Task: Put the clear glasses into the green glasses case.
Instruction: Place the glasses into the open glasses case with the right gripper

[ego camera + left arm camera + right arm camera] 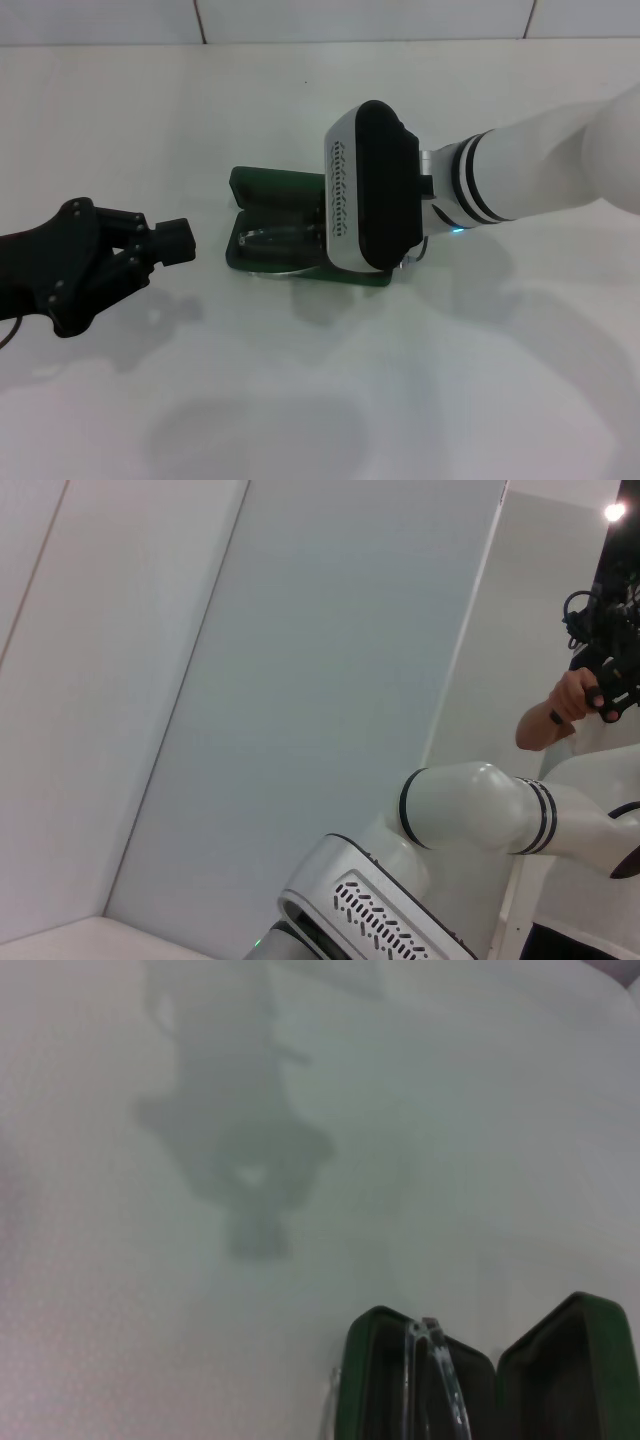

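Centre of my head view: the right gripper [375, 262] hangs over the open green glasses case [262, 187] on the white table [420, 390]; I cannot tell its jaw state. The left gripper [170, 240], lower left, looks nearly shut. The clear glasses [440, 1380] are only partly in the case.

Head camera looks down on the desk [400, 400]; right wrist hovers close over it, sharing the green glasses case [270, 190] — left wrist faces up at a wall [300, 680].
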